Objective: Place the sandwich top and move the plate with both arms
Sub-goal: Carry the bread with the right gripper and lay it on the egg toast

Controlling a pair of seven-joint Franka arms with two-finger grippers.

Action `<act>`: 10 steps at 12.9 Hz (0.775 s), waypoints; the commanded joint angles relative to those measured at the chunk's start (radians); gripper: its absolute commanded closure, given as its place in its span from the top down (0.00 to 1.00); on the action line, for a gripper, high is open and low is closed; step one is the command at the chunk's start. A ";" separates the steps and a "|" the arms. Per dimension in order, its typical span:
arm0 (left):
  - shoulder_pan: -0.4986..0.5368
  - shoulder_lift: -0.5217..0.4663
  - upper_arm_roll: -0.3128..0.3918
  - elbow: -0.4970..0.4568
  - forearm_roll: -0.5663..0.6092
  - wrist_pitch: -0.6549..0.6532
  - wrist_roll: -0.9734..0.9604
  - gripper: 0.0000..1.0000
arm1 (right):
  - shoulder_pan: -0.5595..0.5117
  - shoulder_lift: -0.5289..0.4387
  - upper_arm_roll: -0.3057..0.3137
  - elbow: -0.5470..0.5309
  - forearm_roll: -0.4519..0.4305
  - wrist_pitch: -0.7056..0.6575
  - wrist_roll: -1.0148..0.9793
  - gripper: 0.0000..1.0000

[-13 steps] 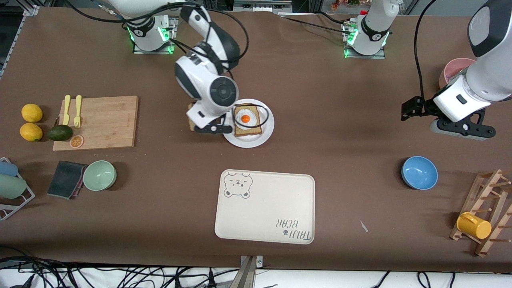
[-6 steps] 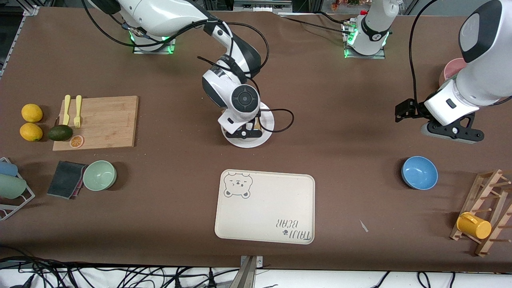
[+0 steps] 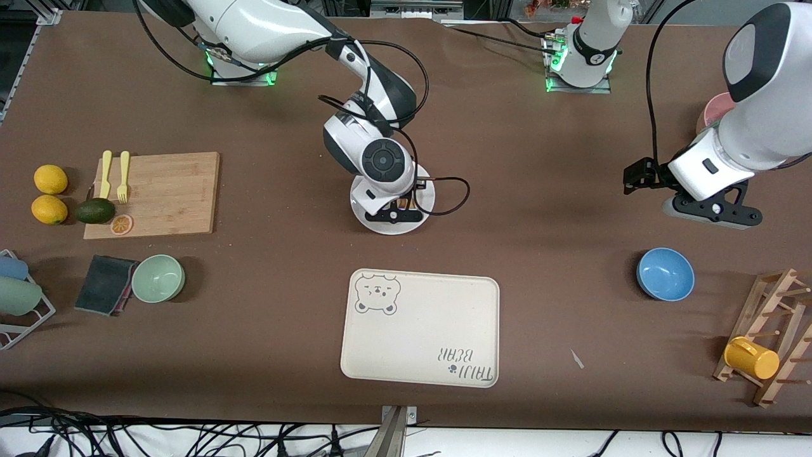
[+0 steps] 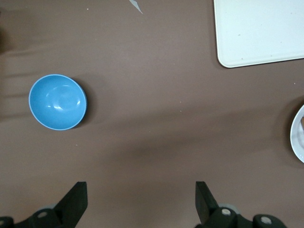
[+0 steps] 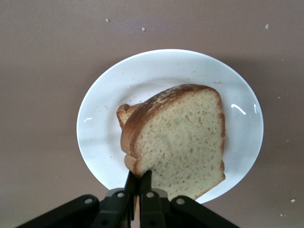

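Holding sandwich top [image 5: 183,142] over plate [image 5: 102,123] — right gripper [image 5: 138,186], jaws pinched on the slice's crust edge.
Plate sits mid-table, farther from front cam than bear tray [image 3: 419,327]. Left gripper [image 4: 141,202] hangs w/ jaws spread over bare table near blue bowl [image 4: 58,101]; left arm waits.
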State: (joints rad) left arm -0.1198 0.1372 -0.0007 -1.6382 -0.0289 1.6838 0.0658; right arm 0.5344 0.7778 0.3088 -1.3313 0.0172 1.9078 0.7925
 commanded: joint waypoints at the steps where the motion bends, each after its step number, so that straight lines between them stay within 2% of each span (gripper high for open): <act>1: -0.014 0.021 0.001 0.029 0.015 -0.012 -0.030 1.00 | 0.012 0.029 -0.004 0.035 0.020 0.000 0.019 0.00; 2: -0.015 0.022 0.001 0.029 0.015 -0.012 -0.040 1.00 | 0.015 0.032 -0.004 0.035 0.018 0.000 0.025 0.54; 3: -0.018 0.022 0.001 0.029 0.018 -0.012 -0.041 1.00 | 0.021 0.034 -0.004 0.037 0.013 0.002 0.025 1.00; 6: -0.020 0.034 0.001 0.029 0.017 0.007 -0.047 1.00 | 0.021 0.028 -0.002 0.043 0.020 0.036 0.024 1.00; 10: -0.026 0.044 -0.001 0.029 0.015 0.008 -0.047 1.00 | -0.028 -0.021 -0.004 0.043 0.021 -0.048 0.001 1.00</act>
State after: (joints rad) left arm -0.1374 0.1637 -0.0014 -1.6382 -0.0289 1.6940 0.0298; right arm 0.5385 0.7895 0.3068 -1.2989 0.0194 1.9267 0.8066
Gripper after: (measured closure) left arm 0.000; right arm 0.088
